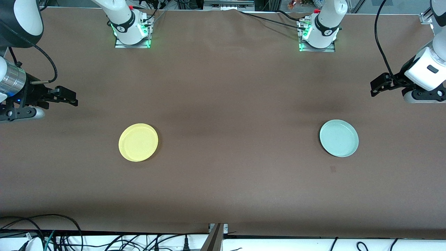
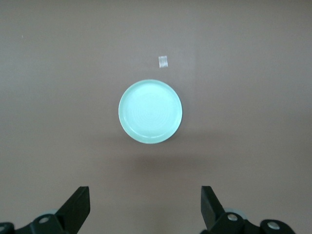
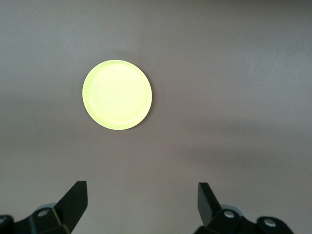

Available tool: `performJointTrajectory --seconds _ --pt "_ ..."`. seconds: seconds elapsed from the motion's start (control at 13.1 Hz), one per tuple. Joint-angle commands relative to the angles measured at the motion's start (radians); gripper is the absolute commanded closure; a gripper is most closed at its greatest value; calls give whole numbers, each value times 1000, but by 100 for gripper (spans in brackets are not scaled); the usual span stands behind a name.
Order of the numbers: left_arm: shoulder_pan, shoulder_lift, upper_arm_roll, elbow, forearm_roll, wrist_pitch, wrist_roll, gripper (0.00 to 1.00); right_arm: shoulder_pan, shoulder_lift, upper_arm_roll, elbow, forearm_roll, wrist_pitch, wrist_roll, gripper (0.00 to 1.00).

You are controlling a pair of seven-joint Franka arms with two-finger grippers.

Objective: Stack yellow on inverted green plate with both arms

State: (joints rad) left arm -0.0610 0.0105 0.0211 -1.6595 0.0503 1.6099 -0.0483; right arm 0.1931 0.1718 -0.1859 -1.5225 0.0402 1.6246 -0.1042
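Yellow plate (image 1: 138, 142) and green plate (image 1: 339, 138) lie well apart on the brown table (image 1: 223, 104), rims up

Yellow sits toward the right arm's end, green toward the left arm's end, a small pale mark (image 2: 163, 61) beside it. Right gripper (image 1: 68, 97) and left gripper (image 1: 378, 87) hang above the table's end edges, both spread wide and empty

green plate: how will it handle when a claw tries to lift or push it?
The green plate looks rigid and thin, so probably light and stiff. It lies flat on the brown table with only a low rim, so a claw likely has little edge to pinch. Its smooth surface suggests it would slide, not tip, if pushed. Being round, it could roll only if stood on edge.
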Motion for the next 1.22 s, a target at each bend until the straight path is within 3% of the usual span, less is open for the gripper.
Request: performJointTrajectory --seconds 0.0,0.23,0.46,0.69,0.84,1.15 --pt "9 52 2 62 -14 -90 44 0 -15 2 0 18 13 -5 -2 0" --pt "12 144 13 136 -4 -107 277 0 -15 2 0 18 13 -3 -14 0" --pt "107 257 13 153 -33 -59 497 0 -14 17 2 18 18 -5 -9 0" --pt "142 368 17 153 -63 106 646 0 -9 57 3 15 18 -3 -17 0" --pt "162 445 17 139 -56 229 714 0 -3 144 9 15 18 3 -17 0" --pt "165 558 17 63 -56 470 803 0 -1 323 13 15 20 183 -17 0"
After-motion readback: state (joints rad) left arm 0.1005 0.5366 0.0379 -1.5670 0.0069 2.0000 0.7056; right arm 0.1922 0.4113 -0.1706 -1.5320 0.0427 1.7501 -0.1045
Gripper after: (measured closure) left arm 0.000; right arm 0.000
